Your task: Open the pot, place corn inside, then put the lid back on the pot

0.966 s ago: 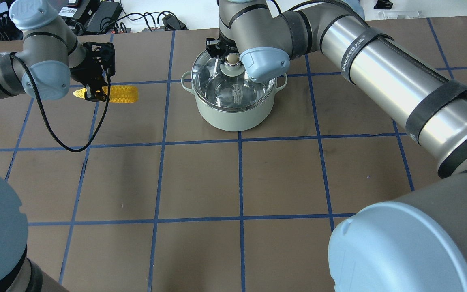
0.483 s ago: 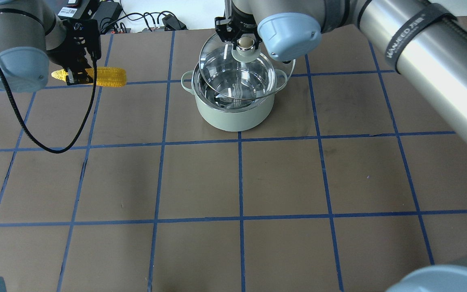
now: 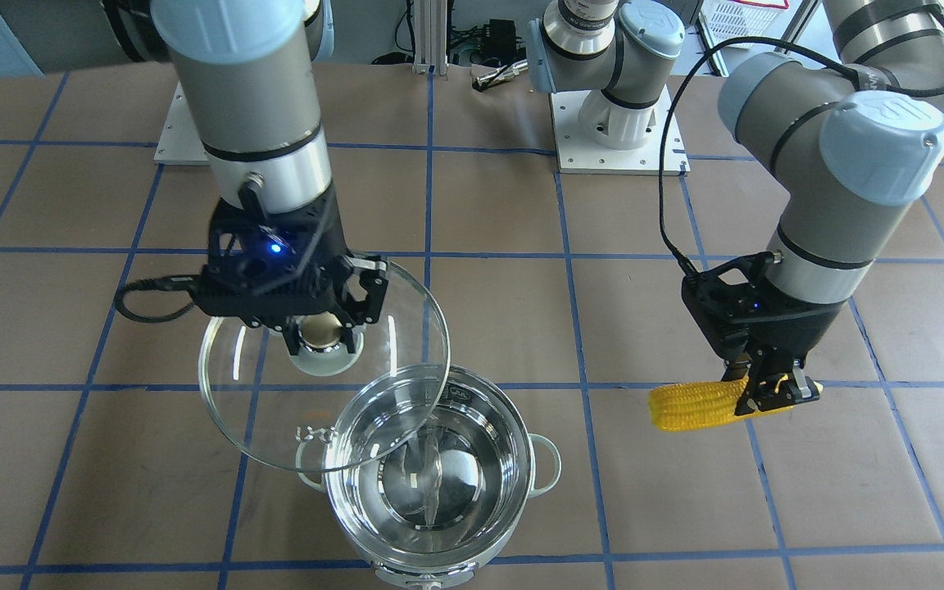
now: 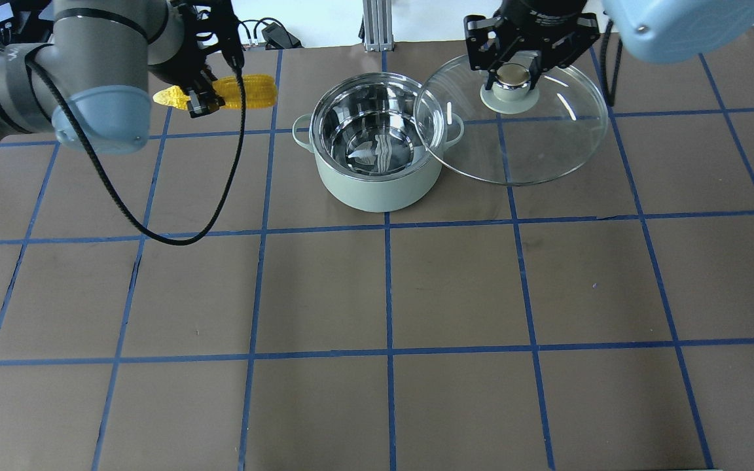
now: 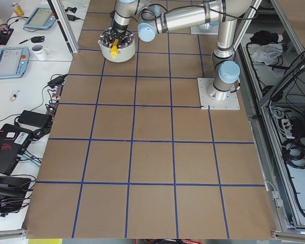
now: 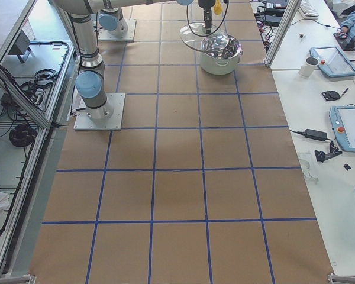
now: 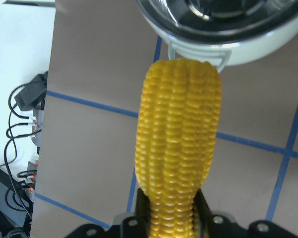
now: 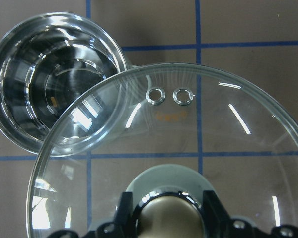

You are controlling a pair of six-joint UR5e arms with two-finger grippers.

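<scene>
The mint-green pot stands open on the table, its shiny inside empty. My right gripper is shut on the beige knob of the glass lid and holds the lid in the air to the right of the pot; the lid's edge overlaps the pot's rim. In the front view the right gripper and the lid show to the left of the pot. My left gripper is shut on the yellow corn, held level in the air left of the pot. The corn fills the left wrist view.
Brown table with a blue tape grid. Cables and power bricks lie past the far edge. The left arm's black cable hangs in a loop over the table. The arm base plates stand at the robot's side.
My right gripper has carried the lid up and to the right, off the pot. My left gripper has moved the corn right, toward the pot.
</scene>
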